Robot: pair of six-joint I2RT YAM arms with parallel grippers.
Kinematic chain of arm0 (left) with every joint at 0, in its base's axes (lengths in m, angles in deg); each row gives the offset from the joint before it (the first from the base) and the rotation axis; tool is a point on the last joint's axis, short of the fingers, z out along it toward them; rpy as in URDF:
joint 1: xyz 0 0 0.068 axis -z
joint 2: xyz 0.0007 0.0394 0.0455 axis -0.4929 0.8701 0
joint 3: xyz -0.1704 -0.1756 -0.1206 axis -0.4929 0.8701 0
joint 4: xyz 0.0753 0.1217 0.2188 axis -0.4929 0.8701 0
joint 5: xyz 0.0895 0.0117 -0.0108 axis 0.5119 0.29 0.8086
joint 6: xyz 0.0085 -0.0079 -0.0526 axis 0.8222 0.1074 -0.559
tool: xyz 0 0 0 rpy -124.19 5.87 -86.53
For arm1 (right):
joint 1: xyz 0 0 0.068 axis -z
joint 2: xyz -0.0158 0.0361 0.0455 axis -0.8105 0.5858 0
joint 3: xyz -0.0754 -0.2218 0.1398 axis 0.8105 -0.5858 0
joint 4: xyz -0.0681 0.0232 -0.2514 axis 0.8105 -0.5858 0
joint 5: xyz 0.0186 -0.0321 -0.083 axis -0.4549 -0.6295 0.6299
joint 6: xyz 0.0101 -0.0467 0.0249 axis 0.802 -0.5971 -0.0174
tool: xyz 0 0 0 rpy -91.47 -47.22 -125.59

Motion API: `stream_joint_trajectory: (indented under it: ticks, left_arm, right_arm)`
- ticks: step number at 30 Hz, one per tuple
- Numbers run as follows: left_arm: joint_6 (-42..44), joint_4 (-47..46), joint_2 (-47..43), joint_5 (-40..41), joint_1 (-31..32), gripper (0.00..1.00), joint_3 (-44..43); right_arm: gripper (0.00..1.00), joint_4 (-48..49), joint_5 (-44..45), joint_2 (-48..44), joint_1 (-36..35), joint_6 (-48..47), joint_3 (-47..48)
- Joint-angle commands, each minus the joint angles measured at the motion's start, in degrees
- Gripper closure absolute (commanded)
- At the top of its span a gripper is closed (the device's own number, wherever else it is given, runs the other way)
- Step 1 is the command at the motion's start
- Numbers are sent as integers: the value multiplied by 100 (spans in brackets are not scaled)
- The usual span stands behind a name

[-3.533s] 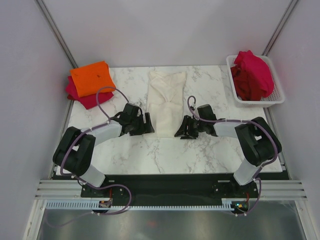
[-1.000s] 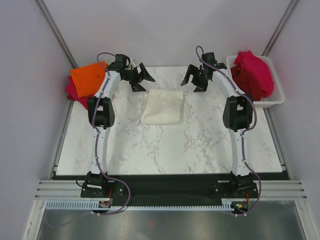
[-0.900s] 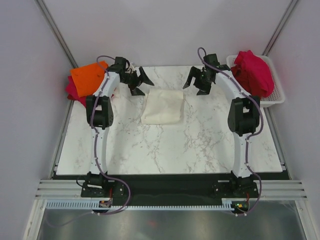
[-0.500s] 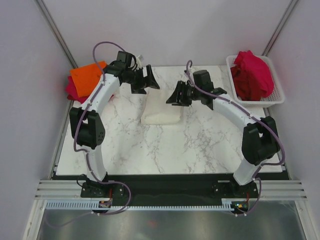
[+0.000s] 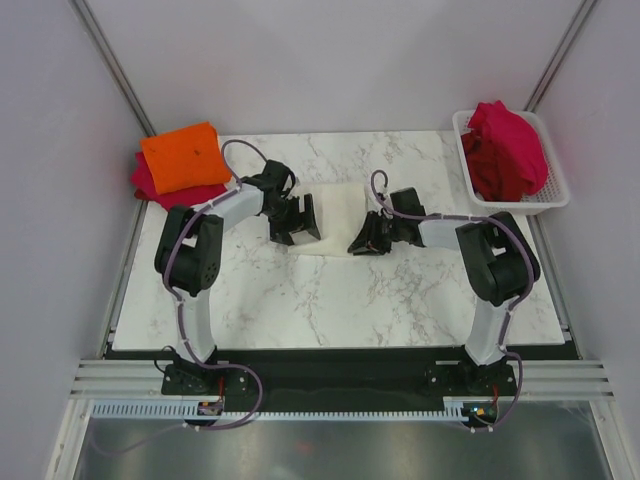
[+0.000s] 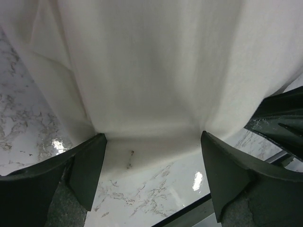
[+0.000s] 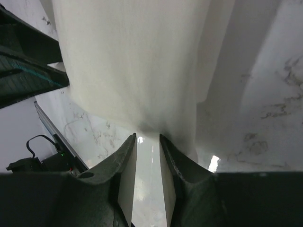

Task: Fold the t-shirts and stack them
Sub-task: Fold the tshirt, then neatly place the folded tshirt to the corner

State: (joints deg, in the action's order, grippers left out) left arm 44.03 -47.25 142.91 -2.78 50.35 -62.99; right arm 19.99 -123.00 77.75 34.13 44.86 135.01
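While the cream shirt (image 5: 335, 210) lies folded into a small rectangle mid-worktop (image 5: 400, 290), both hands sit low at its near edge, one by each corner. The left hand (image 6: 152, 137) has its jaws wide, the hem just ahead of them, and holds nothing. The right hand (image 7: 147, 137) is narrowed to a slit right at the hem; whether cloth is pinched I cannot tell. Folding looks done, so the step is probably the pick-up. Next comes a grip through all layers, an even lift, and a carry to the orange shirt (image 5: 180, 157), which lies on a red shirt (image 5: 160, 190) far left. A red heap (image 5: 505, 145) waits in the basket (image 5: 548, 205).
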Motion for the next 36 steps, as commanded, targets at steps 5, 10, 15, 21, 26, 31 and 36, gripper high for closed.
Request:
stream_joint_trajectory:
  ticks: [5,10,15,21,26,31,36]
  left_arm:
    - [-35,-415,-269,1497,238,13,703]
    - [150,-363,-1189,2006,493,10,951]
    - [422,-363,-1763,2086,371,0,460]
    - [844,-363,-1063,1947,-217,0,-612]
    - [905,-520,-262,1217,-631,0,-1184]
    - [1055,-767,555,443,-755,1,-1580]
    - [845,-881,890,259,-772,3,-1502]
  right_arm:
    - [64,524,-192,-496,15,-162,-1474]
    - [54,-300,-281,-1611,-108,-477,-1371]
    - [36,-1339,-79,-2359,-108,-865,-283]
    - [23,-1033,-386,-2579,-143,-795,-558]
    - [16,-112,-456,-3142,-161,-479,-1693]
    - [14,304,-580,-3423,-187,-372,-2661]
    - [13,190,-439,-3582,-179,-505,-3048]
